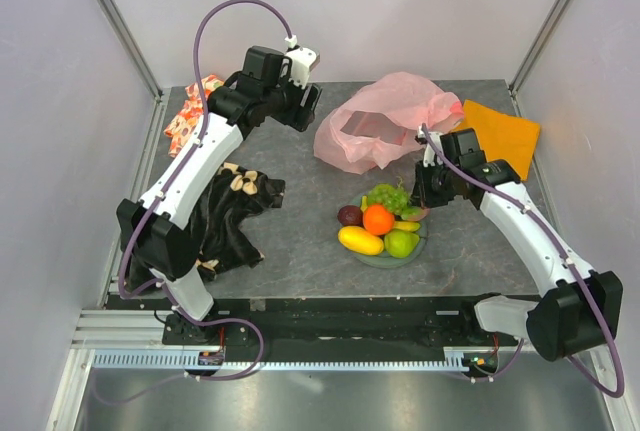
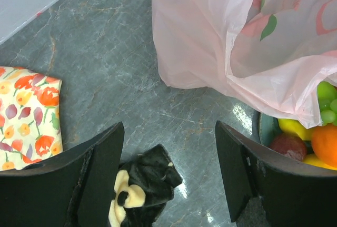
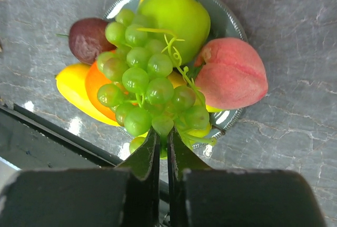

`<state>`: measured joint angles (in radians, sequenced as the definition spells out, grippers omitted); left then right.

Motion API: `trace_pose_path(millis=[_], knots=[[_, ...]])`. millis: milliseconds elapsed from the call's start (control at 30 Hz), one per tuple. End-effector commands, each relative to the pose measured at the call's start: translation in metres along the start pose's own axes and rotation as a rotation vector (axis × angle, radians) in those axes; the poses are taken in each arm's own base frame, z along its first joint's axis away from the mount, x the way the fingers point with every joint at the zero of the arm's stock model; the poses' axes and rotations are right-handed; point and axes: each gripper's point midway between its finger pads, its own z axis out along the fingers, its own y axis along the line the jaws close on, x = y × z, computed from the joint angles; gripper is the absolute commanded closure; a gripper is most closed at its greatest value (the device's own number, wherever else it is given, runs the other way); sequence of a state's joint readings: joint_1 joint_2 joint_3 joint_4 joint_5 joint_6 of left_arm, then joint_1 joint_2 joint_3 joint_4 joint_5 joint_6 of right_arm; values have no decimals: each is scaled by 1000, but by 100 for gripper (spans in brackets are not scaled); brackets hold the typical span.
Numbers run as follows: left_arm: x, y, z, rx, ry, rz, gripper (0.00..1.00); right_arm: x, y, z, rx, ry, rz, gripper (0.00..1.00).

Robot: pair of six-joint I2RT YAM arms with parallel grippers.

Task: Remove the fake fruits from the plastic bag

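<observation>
1. Pinching the grapes (image 3: 142,79) at their stem end, the right claw (image 3: 162,138) is clenched over the plate (image 3: 231,24) at centre frame.
2. A peach (image 3: 231,74) and a plum (image 3: 87,37) lie on that plate.
3. The left claw (image 2: 168,132) hangs released at upper left in the top view, near the pink bag (image 1: 385,116) on the table (image 1: 300,231).

Top view looks down from behind; both wrist views sit close, seemingly sharing the plate (image 3: 226,19).
</observation>
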<state>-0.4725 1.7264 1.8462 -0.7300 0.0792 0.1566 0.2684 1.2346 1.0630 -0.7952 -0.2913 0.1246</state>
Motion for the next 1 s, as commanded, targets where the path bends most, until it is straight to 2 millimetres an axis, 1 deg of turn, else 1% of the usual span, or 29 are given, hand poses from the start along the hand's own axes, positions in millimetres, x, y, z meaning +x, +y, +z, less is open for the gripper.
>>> trace_pose_path(millis=[0,100,200,233,300,333,400,433,500,533,633,900,967], knots=[[-15,8,-17,-30,-55,41,23,14,-4,7,-2,51,7,92],[-18,7,-20,-31,-64,44,23,19,-6,9,6,65,13,91],[-19,7,-20,-28,-66,45,23,25,-7,13,8,87,20,84],[-18,6,-19,-25,-65,43,23,25,-7,14,9,91,22,77],[-18,6,-19,-24,-65,42,23,26,-7,15,3,101,22,71],[-18,6,-20,-23,-66,43,23,26,-7,15,2,104,22,66],[-17,8,-20,-29,-65,47,23,28,-6,15,-2,114,18,62],[-16,7,-20,-27,-62,47,23,27,-7,14,1,116,16,57],[-15,8,-18,-29,-58,46,23,27,-7,13,2,118,12,54],[-15,7,-18,-26,-59,45,23,26,-7,12,3,117,9,50],[-16,5,-16,-15,-59,41,23,23,-6,10,1,116,3,41],[-14,1,-11,6,-52,29,23,16,-3,0,2,111,-17,39],[-14,1,-12,8,-54,27,23,9,-3,-6,9,99,-46,36]])
